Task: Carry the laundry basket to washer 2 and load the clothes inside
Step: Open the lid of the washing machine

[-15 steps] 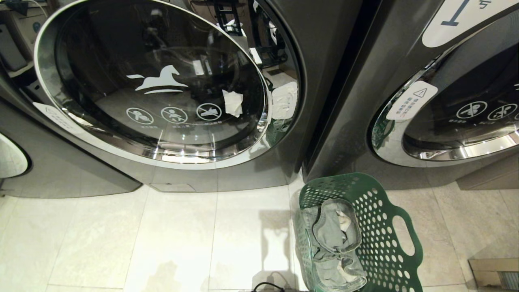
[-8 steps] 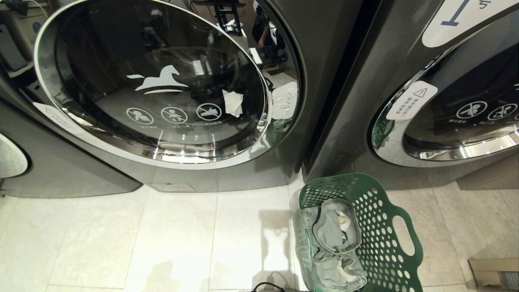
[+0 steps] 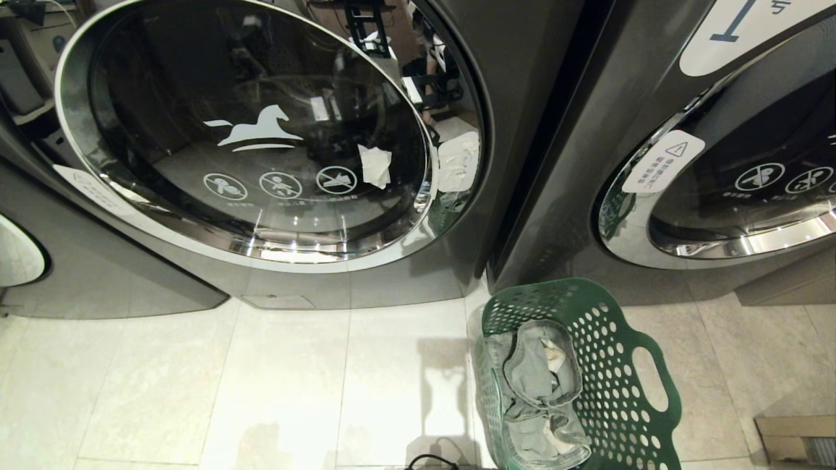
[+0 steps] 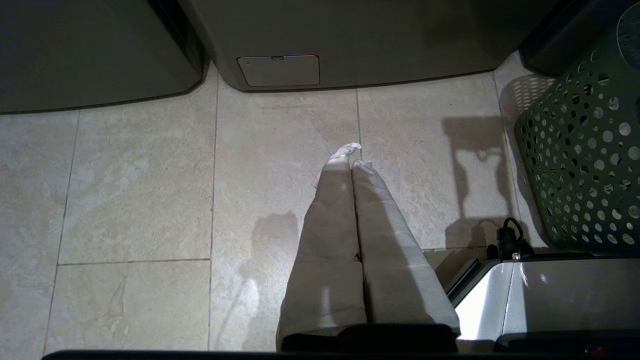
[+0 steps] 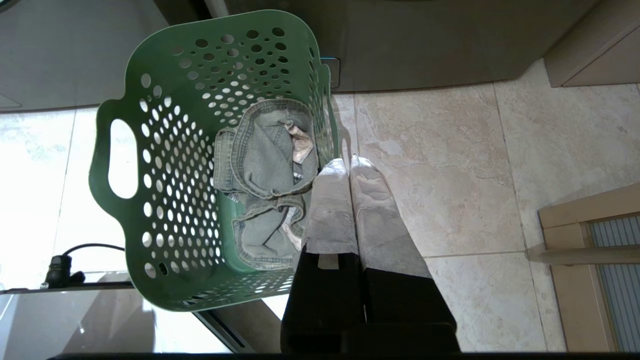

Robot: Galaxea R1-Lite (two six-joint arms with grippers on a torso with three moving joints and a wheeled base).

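The green perforated laundry basket point(image 3: 627, 391) stands on the floor tiles in front of the gap between two washers. Grey-blue jeans point(image 3: 539, 378) lie crumpled inside it. The washer on the left point(image 3: 509, 65) shows a big chrome-rimmed glass door point(image 3: 248, 130) with a white horse mark; its number is out of view. The washer on the right point(image 3: 588, 215) bears a "1" label. Neither arm is in the head view. My left gripper point(image 4: 352, 157) hangs shut and empty over bare tiles, left of the basket point(image 4: 580, 165). My right gripper point(image 5: 349, 162) is shut and empty just beside the basket's rim point(image 5: 165, 200), near the jeans point(image 5: 265, 160).
A black cable and plug point(image 4: 507, 240) lie on the floor by my silver base point(image 4: 550, 295). A wooden frame point(image 5: 585, 240) stands at the far right. A small service flap point(image 4: 278, 70) sits low on the left washer. Pale tiles point(image 3: 261, 391) stretch before that washer.
Only the reflections in the left washer's door glass have shifted. The basket, the jeans and both washers stand as before.
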